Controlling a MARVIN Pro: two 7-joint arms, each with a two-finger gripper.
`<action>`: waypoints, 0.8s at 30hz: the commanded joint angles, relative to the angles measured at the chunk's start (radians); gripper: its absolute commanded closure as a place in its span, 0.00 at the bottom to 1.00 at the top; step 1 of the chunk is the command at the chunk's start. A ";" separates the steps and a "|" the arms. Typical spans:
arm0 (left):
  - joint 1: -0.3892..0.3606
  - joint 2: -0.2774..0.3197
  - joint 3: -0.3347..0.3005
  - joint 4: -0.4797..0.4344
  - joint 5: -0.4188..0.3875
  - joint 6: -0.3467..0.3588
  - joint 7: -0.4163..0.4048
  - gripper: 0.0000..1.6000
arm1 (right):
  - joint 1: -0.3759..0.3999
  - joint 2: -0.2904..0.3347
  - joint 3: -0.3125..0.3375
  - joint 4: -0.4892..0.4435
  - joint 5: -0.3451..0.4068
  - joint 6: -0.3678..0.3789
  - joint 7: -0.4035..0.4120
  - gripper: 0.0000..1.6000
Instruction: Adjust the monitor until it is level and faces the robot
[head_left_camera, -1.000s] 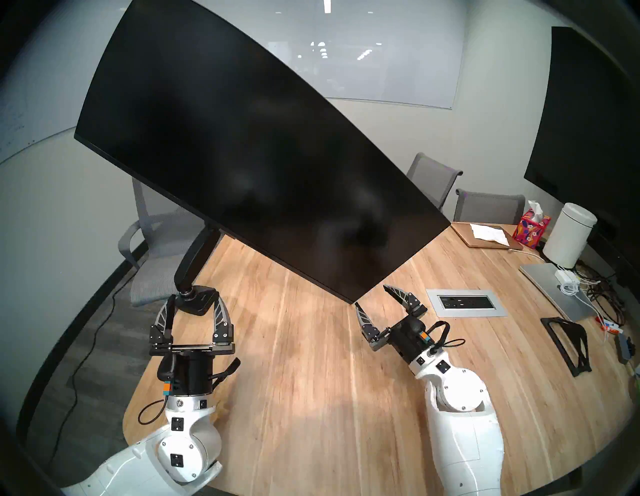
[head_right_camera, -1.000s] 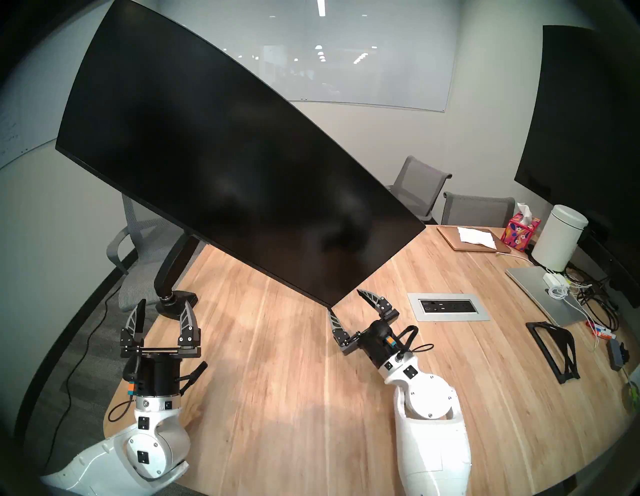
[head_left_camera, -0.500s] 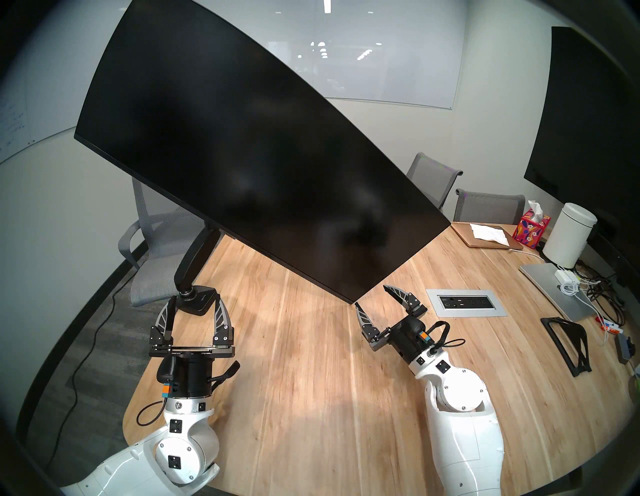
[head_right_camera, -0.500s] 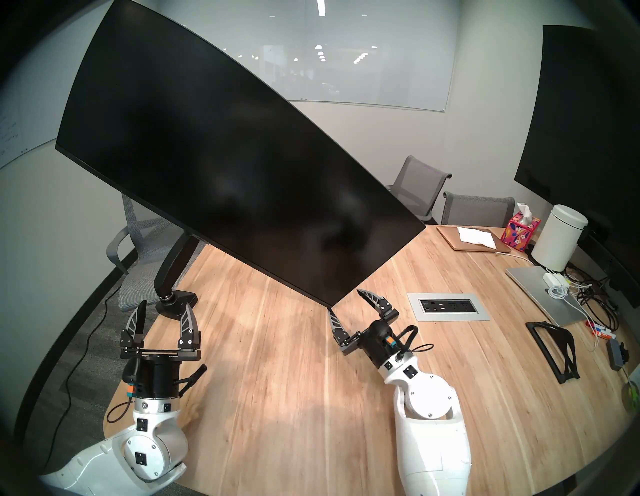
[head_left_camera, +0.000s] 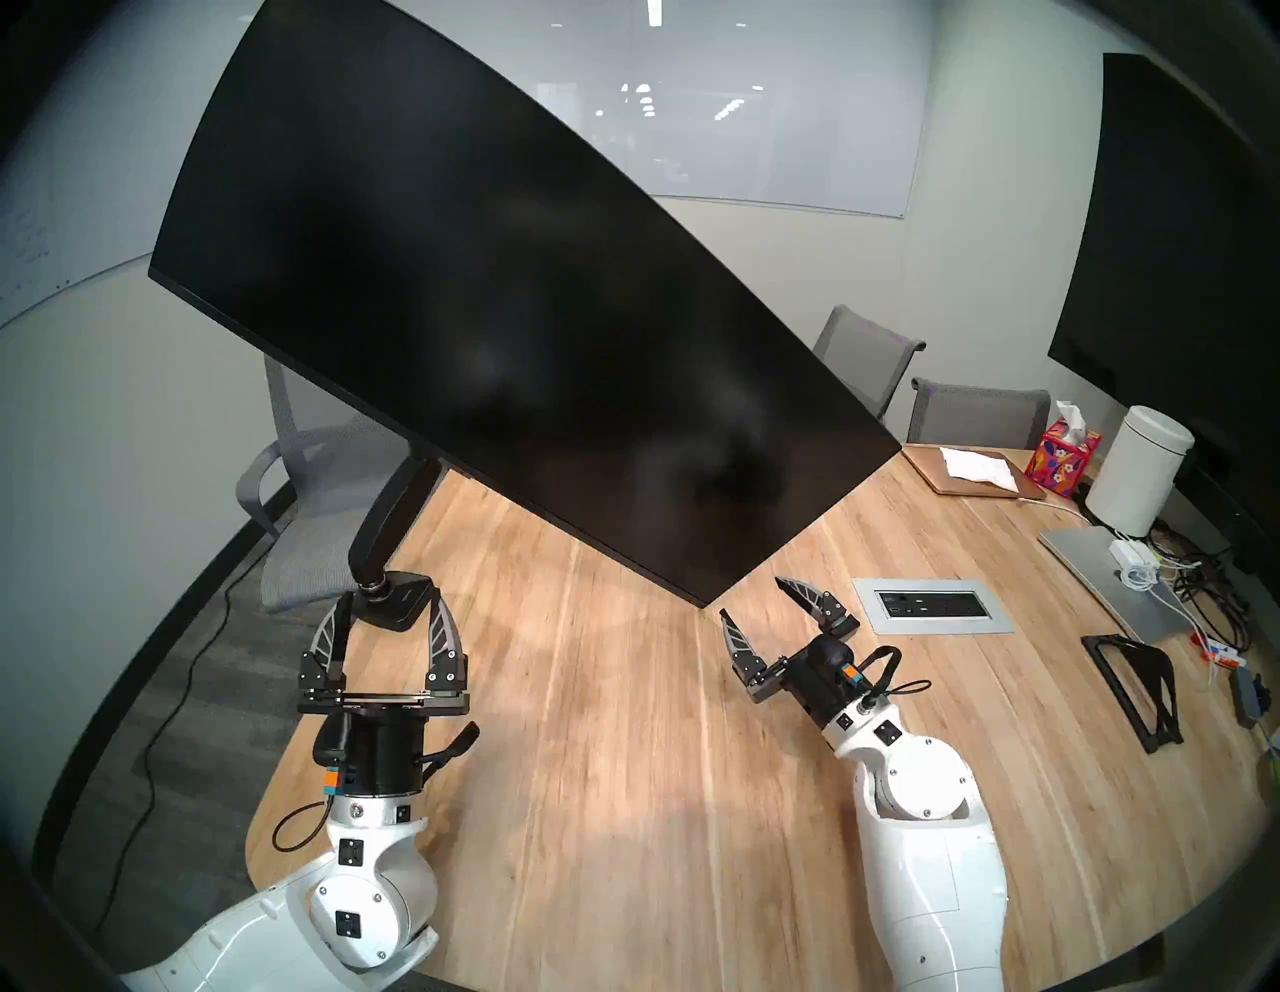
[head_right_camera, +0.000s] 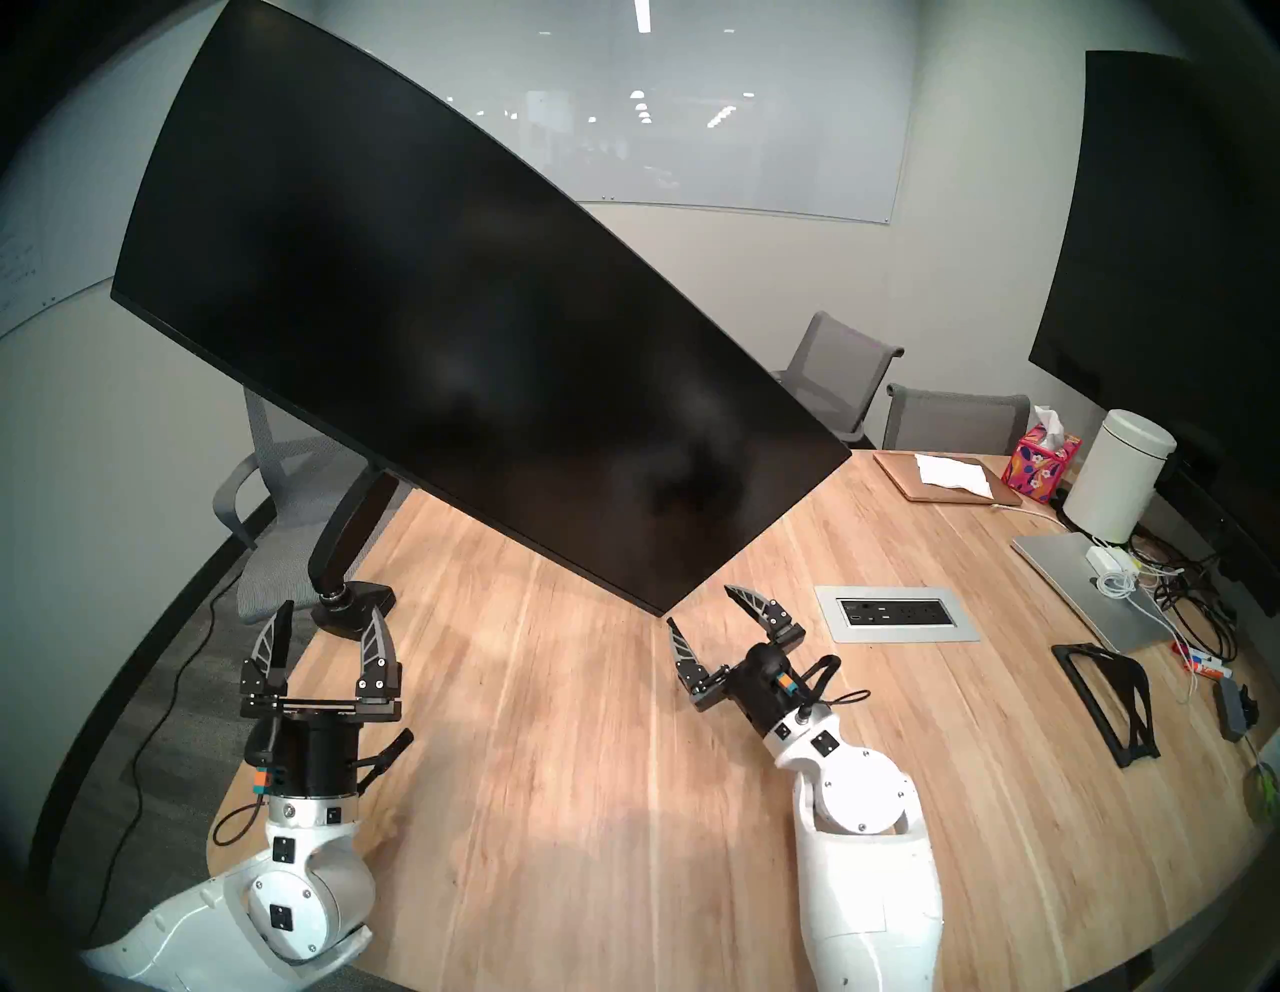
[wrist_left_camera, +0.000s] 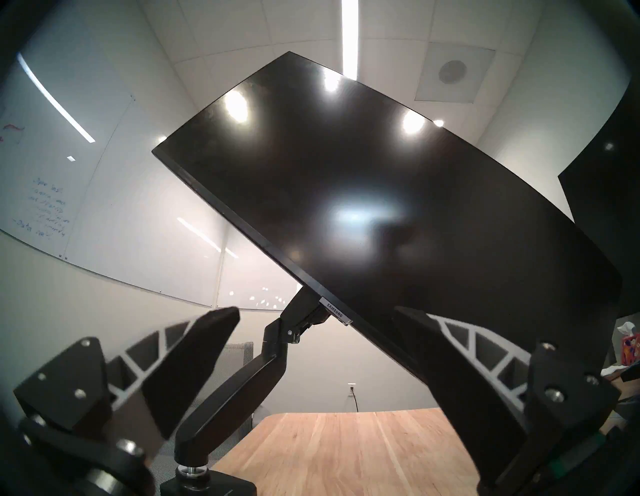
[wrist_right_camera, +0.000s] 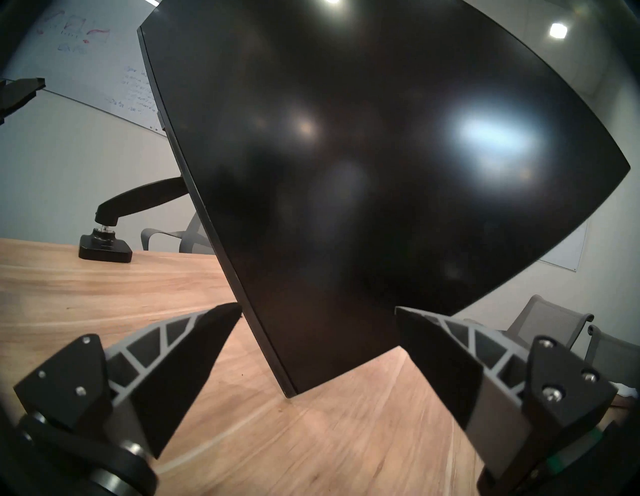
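Observation:
The monitor (head_left_camera: 485, 298) (head_right_camera: 443, 312) is a wide curved black screen, steeply tilted with its left end high and its lower right corner just above the wooden table (head_left_camera: 623, 762). A black articulated arm (head_left_camera: 388, 519) carries it from a small base (head_left_camera: 402, 603). My right gripper (head_left_camera: 751, 597) (head_right_camera: 699, 605) (wrist_right_camera: 317, 309) is open just below and right of that low corner, not touching it. My left gripper (head_left_camera: 390, 597) (head_right_camera: 331, 609) (wrist_left_camera: 317, 309) is open and empty, pointing up in front of the base. The monitor (wrist_left_camera: 381, 207) (wrist_right_camera: 363, 156) fills both wrist views.
A flat black wall screen (head_left_camera: 1177, 242) hangs at the right. On the table's right side are a recessed power outlet box (head_left_camera: 931, 606), a laptop (head_left_camera: 1108, 582), a white canister (head_left_camera: 1139, 478), a tissue box (head_left_camera: 1063, 454), a black stand (head_left_camera: 1136, 679) and cables. Grey chairs (head_left_camera: 866, 353) (head_left_camera: 312, 485) stand behind.
My right gripper has drawn back slightly down and to the right, so its left finger no longer meets the monitor's low corner. The monitor and my left arm have hardly moved.

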 joint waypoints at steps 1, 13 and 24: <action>-0.004 -0.004 -0.003 -0.013 0.001 -0.004 0.003 0.00 | 0.083 0.012 -0.002 0.025 0.007 -0.001 0.002 0.00; -0.004 -0.004 -0.003 -0.013 0.001 -0.004 0.004 0.00 | 0.082 0.002 -0.050 -0.020 0.000 0.026 0.046 0.00; -0.004 -0.004 -0.003 -0.013 0.001 -0.004 0.004 0.00 | 0.128 0.016 -0.056 0.006 -0.008 0.113 0.082 0.00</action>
